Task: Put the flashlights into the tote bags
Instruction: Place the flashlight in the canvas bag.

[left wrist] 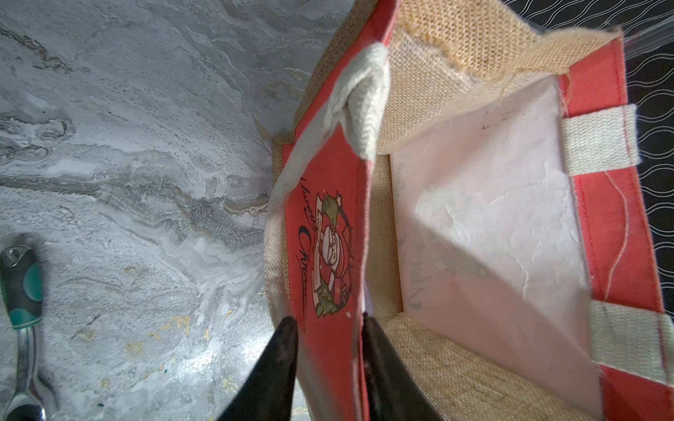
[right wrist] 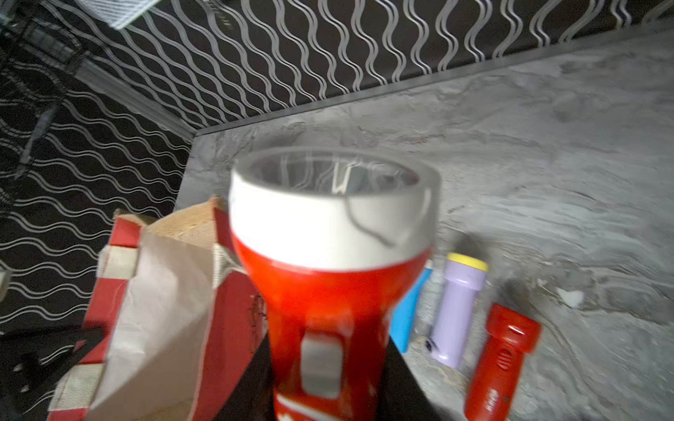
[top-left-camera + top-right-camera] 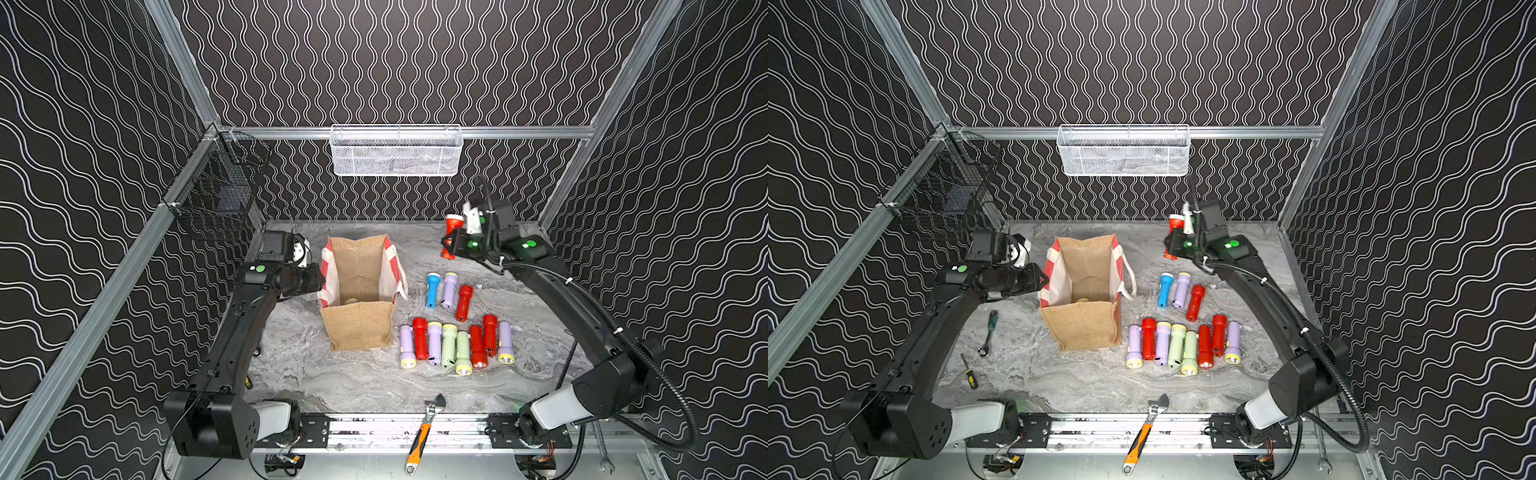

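Left pincer (image 1: 328,319): pressed onto the tote bag (image 3: 359,332); its red printed side wall is pinched near the rim, one finger outside and one inside, and the mouth stands open.
Right pincer (image 2: 330,364): clamped around the handle of a red flashlight (image 2: 328,291) with a white head; this wrist view is smeared.
Held flashlight: seen in both top views lifted off the table (image 3: 353,374), on the right-arm side of the bag and farther back than it, well apart from the mouth.
Inside the bag: a pale yellow head (image 3: 351,300) is glimpsed at the bottom; the rest cannot be made out.
Trio: a blue flashlight (image 3: 432,289), a lilac flashlight (image 3: 449,289) and a second red flashlight (image 3: 464,302) are laid side by side, near the bag on its right-arm side.
Row of eight flashlights (image 3: 449,344): lined up shoulder to shoulder beside the bag's near right-arm corner: lilac, red, lilac, two pale green, two red, lilac.
Wrench (image 3: 419,442): orange-handled, laid across the front rail, well in front of the bag.
Ratchet (image 3: 988,332): green-handled, lying on the bag's left-arm side.
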Tool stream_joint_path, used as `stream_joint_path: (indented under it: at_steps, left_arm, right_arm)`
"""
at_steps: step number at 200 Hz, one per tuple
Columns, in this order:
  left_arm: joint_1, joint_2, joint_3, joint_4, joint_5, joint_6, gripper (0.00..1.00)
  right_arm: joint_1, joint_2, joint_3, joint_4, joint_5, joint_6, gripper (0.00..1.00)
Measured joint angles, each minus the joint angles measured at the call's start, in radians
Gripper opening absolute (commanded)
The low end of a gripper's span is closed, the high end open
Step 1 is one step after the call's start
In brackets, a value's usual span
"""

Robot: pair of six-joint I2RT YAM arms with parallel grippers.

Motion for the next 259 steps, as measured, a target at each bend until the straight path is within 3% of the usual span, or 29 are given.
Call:
stream_joint_path:
  at_steps: [22,106,162,259]
  left_arm:
    - [0.0,-0.012,-0.025,0.018,0.013,-0.008,0.35]
    - [0.0,-0.034,-0.052,0.061,0.027,-0.026,0.35]
    - [0.0,-0.042,-0.079,0.089,0.042,-0.027,0.35]
    - [0.0,-0.074,-0.112,0.129,0.087,-0.035,0.35]
  right_arm:
    - [0.109,0.078,0.097,0.01,-0.001,0.015,0.26]
    - [0.316,0.41,0.386,0.031,-0.105,0.084,0.25]
    - [0.377,0.526,0.37,0.001,-0.182,0.099,0.26]
    - [0.385,0.628,0.254,-0.051,-0.243,0.106,0.26]
